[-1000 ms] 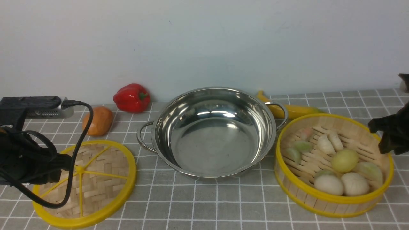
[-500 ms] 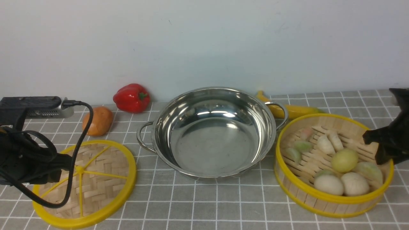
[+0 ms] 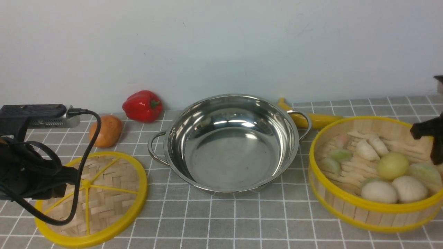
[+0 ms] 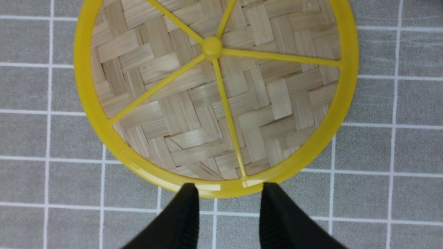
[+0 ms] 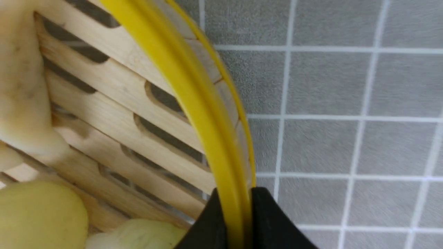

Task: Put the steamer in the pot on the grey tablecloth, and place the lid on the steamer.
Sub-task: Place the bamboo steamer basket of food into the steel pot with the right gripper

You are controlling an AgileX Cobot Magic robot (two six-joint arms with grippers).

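The steamer point(image 3: 341, 202), a bamboo basket with yellow rims, sits at the right on the grey tablecloth point(image 3: 242, 221), tilted with its right side raised. My right gripper point(image 5: 235, 193) is shut on the steamer's point(image 5: 193, 93) yellow top rim, one finger inside and one outside; it shows as a black shape point(image 3: 429, 138) at the far right. The empty steel pot point(image 3: 228, 162) stands in the middle. The woven lid point(image 3: 104, 193) lies flat at the left. My left gripper point(image 4: 228, 186) hangs open over the near rim of the lid point(image 4: 214, 103), holding nothing.
Buns and dumplings point(image 3: 392, 166) lie in the steamer. A red pepper point(image 3: 142, 105) and a brown potato-like thing point(image 3: 106, 130) sit behind the lid. A banana point(image 3: 318, 119) lies behind the pot's right handle. A pale wall closes off the back.
My right gripper has closed on the steamer's rim, and the steamer has shifted to the right with its right side lifted. The left arm, lid and pot have not moved.
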